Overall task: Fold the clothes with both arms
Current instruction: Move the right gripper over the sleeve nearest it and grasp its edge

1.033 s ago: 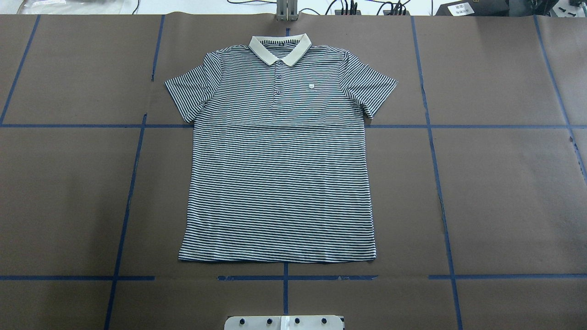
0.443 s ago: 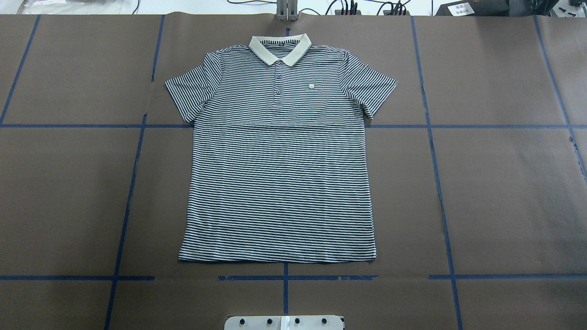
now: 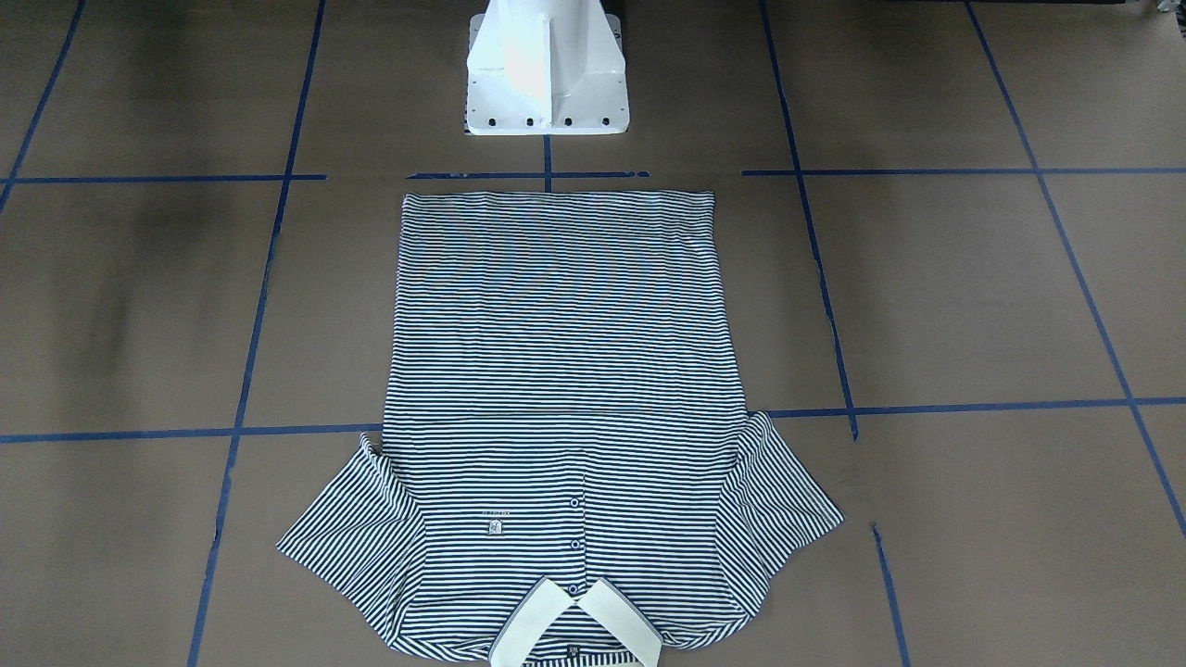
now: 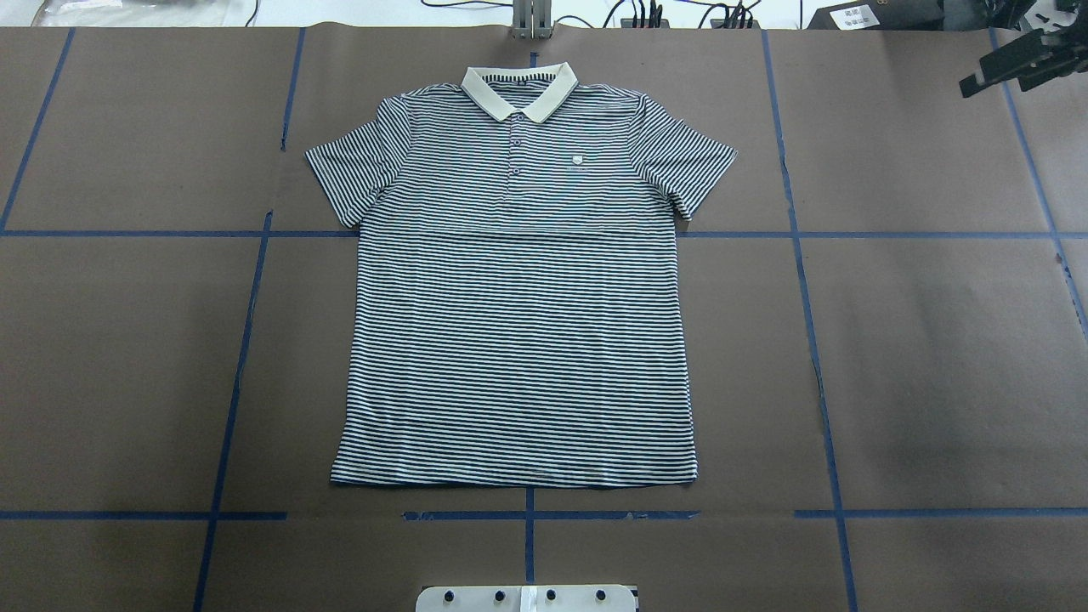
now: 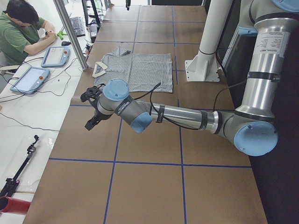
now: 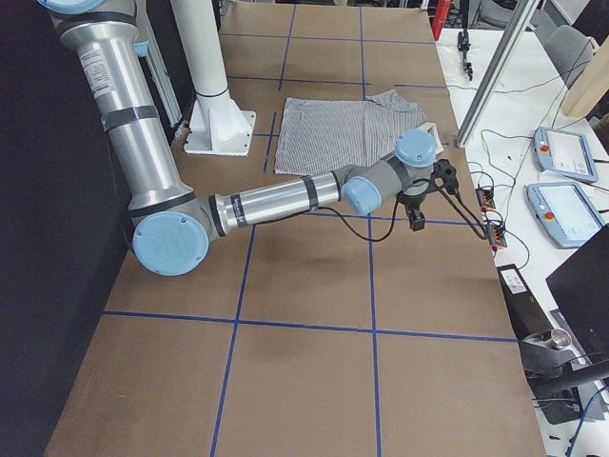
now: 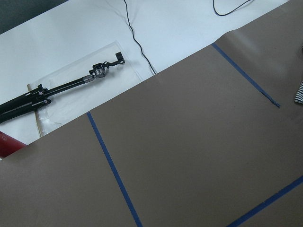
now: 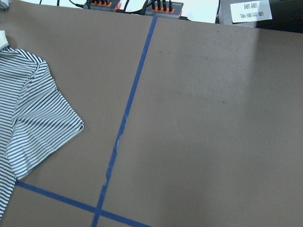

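Although no fold had yet been made, the polo shirt [image 4: 518, 340] lay flat and face up at the centre of the desk [image 4: 935, 357], both sleeves spread. Its long axis ran 12 to 6 o'clock in the overhead view — collar [image 4: 518, 89] at 12, away from the robot, hem [image 4: 514, 478] at 6, nearest the base.

The right gripper [image 4: 977, 72] hovered over the desk's 2 o'clock corner, well apart from the cloth. Its black fingers appeared spread, with nothing between them. From that gripper the shirt lay toward 8 o'clock, and the nearest part was the sleeve [image 4: 690, 166] on the robot's right.

The left gripper [image 5: 91, 112] was outside the overhead view and seen only from the side, above bare desk beyond the shirt's 9 o'clock side. It was spread. Its wrist view caught only a sliver of stripes at the frame edge.

Judgement: the right arm was the nearer — each gripper would have to travel inward, across the shirt's short axis, to reach its own side.
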Robot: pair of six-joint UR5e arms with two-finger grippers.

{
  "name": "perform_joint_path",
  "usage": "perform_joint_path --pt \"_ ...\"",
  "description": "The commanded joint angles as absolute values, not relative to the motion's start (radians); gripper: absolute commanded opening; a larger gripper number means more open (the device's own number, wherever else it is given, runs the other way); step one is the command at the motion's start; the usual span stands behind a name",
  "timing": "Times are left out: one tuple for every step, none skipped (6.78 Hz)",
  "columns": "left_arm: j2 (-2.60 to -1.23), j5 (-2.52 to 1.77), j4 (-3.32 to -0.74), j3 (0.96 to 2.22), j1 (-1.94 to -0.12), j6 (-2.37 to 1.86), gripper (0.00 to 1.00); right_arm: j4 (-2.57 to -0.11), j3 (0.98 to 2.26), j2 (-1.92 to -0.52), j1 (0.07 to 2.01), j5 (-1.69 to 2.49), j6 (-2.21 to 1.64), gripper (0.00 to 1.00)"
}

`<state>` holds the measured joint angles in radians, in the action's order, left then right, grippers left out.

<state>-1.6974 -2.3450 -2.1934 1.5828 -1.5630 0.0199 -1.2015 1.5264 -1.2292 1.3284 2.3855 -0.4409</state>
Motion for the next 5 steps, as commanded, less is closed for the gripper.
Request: perform_joint_path --pt "-1.698 -2.345 -2.195 1.583 -1.554 0.020 1.00 -1.035 1.481 -1.165 1.162 2.149 -0.774 0.99" --pt "-1.700 -2.345 -2.197 1.583 -1.554 0.020 1.00 -0.935 1.412 -1.117 1.069 2.046 -0.905 0.94" --pt "-1.701 -2.345 -2.197 1.583 -1.552 0.020 1.00 -0.905 1.340 -1.054 0.999 1.961 -1.005 0.85" --pt "-1.701 -2.345 -2.198 1.585 -1.551 0.020 1.00 -0.902 1.297 -1.025 0.952 1.915 -1.046 0.75" --pt "-1.700 -2.344 -2.215 1.582 -1.551 0.020 1.00 -0.902 1.258 -0.997 0.928 1.876 -1.048 0.68"
